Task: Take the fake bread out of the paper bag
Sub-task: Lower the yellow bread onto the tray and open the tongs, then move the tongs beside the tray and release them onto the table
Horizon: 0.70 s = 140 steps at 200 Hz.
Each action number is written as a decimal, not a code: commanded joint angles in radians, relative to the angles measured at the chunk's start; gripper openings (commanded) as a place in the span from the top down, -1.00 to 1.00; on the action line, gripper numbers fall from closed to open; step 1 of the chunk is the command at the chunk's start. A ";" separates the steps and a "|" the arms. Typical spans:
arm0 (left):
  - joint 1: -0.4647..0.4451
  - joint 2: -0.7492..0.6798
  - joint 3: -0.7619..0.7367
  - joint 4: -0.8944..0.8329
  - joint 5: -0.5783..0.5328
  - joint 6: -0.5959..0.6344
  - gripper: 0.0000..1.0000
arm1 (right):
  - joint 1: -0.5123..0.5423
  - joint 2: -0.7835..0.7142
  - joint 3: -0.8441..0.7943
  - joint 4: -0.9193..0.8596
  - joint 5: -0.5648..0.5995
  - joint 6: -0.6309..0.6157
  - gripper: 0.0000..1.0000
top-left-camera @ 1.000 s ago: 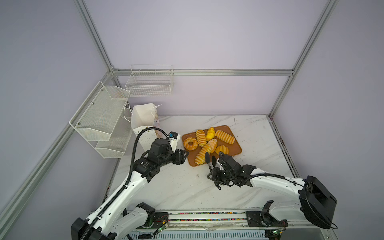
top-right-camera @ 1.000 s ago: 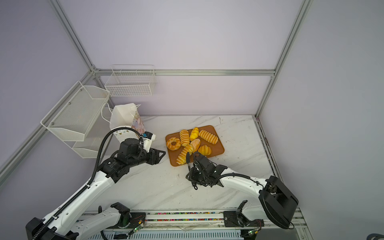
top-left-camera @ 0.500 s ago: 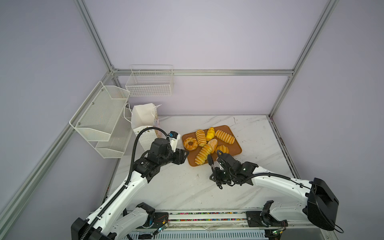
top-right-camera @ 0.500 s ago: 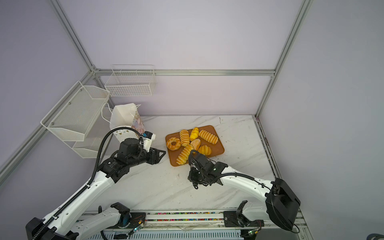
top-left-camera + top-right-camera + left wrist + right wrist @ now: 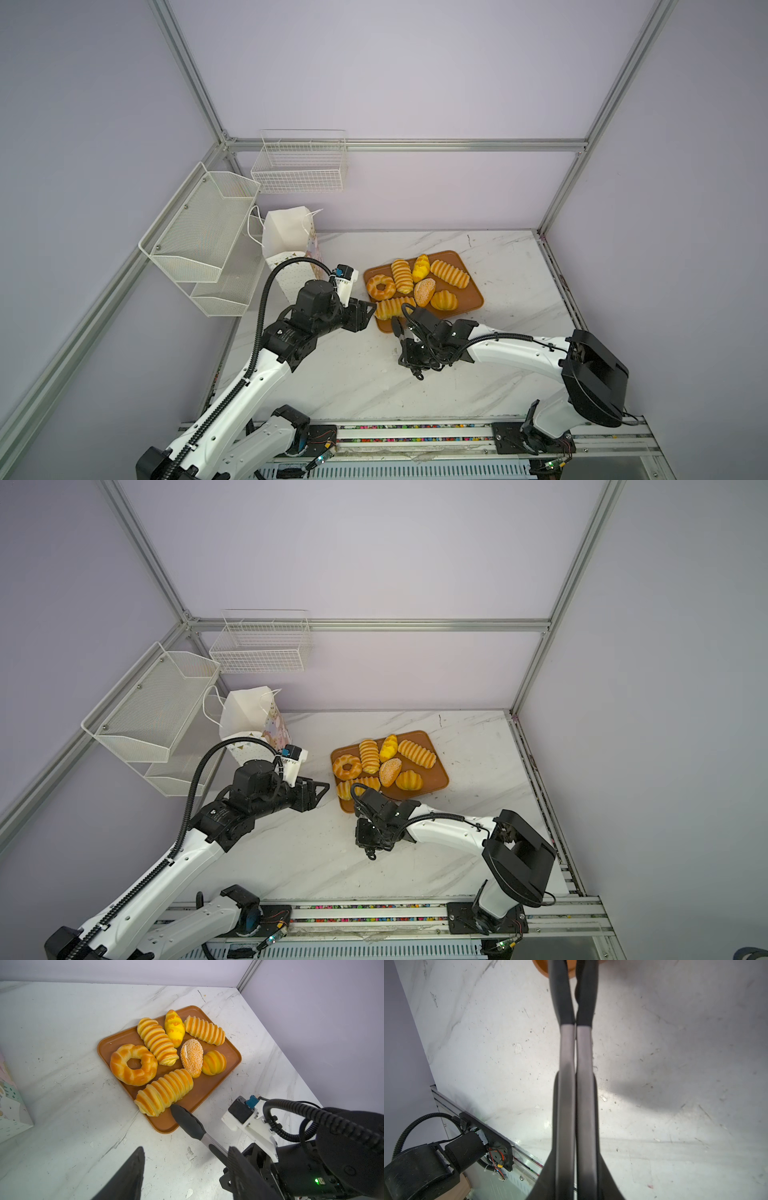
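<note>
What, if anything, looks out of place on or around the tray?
One long ridged roll, next to the tongs, lies slanted at a corner of the tray, its end riding over the rim; the other six pieces sit inside. Nothing spilled or damaged.

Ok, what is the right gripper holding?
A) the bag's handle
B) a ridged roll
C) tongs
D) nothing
C: the right gripper is shut on the tongs, their arms squeezed together and their tips over the tray edge.

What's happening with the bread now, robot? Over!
Left tool open, empty. Right tool shut on tongs. Fake bread, seven pieces, on tray. Paper bag upright; nothing blocking.
</note>
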 commanded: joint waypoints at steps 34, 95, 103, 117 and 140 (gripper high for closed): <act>-0.005 -0.008 -0.037 0.018 -0.021 0.029 -0.26 | -0.005 -0.171 0.072 -0.175 0.092 -0.023 1.00; -0.005 -0.029 -0.001 -0.036 -0.131 0.092 -0.43 | -0.151 -0.262 0.164 -0.279 0.202 -0.171 1.00; -0.005 -0.039 -0.001 -0.046 -0.158 0.097 -0.44 | -0.178 -0.264 0.171 -0.305 0.224 -0.197 1.00; -0.005 -0.055 -0.009 -0.060 -0.204 0.095 -0.46 | -0.240 -0.278 0.168 -0.335 0.269 -0.238 1.00; -0.005 -0.084 -0.040 -0.067 -0.256 0.087 -0.51 | -0.380 -0.296 0.147 -0.347 0.314 -0.313 1.00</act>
